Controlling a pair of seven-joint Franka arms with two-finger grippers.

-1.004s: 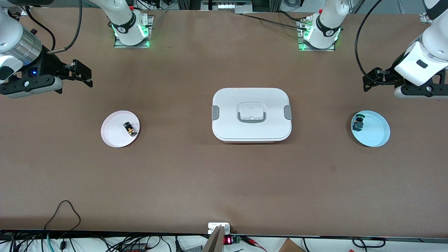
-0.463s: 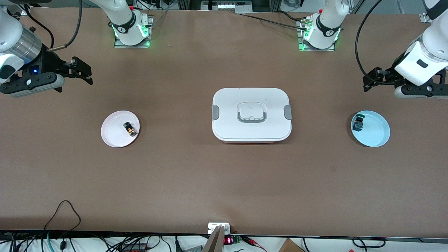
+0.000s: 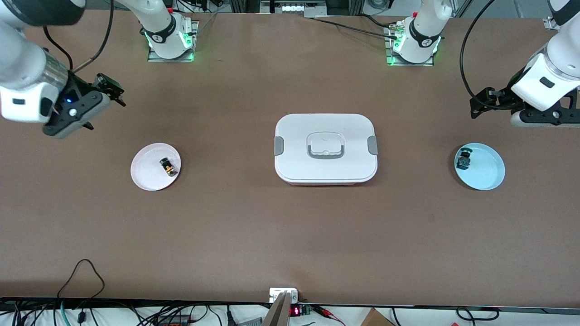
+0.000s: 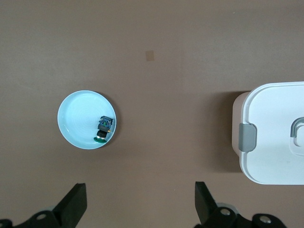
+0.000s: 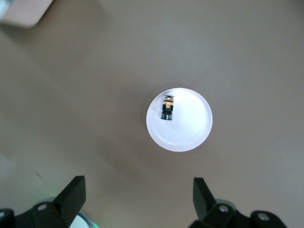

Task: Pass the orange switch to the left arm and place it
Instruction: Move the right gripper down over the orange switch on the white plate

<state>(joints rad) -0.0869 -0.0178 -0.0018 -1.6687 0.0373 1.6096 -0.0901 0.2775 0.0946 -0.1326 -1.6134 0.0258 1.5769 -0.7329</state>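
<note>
Orange switch (image 3: 168,167) lies on its side on pink plate (image 3: 147,174) toward right arm's end, untouched; box (image 3: 325,148) sits mid-table btwn the 2 plates, prob. forcing a handover. Right gripper (image 3: 110,90) hangs over table near pink plate, jaws wide, empty. Left gripper (image 3: 481,103) waits near blue plate (image 3: 487,174), open, empty.

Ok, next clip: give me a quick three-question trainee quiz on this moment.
1. True or false: the orange switch lies on the pink plate.
2. Which sits between the two plates? A) the box B) a mug C) a bowl
3. Fill in: the green-capped switch lies on the ____ plate.

Key: 1 true. 2 A. 3 blue. Both the right hand and the left hand hang open and empty.
</note>
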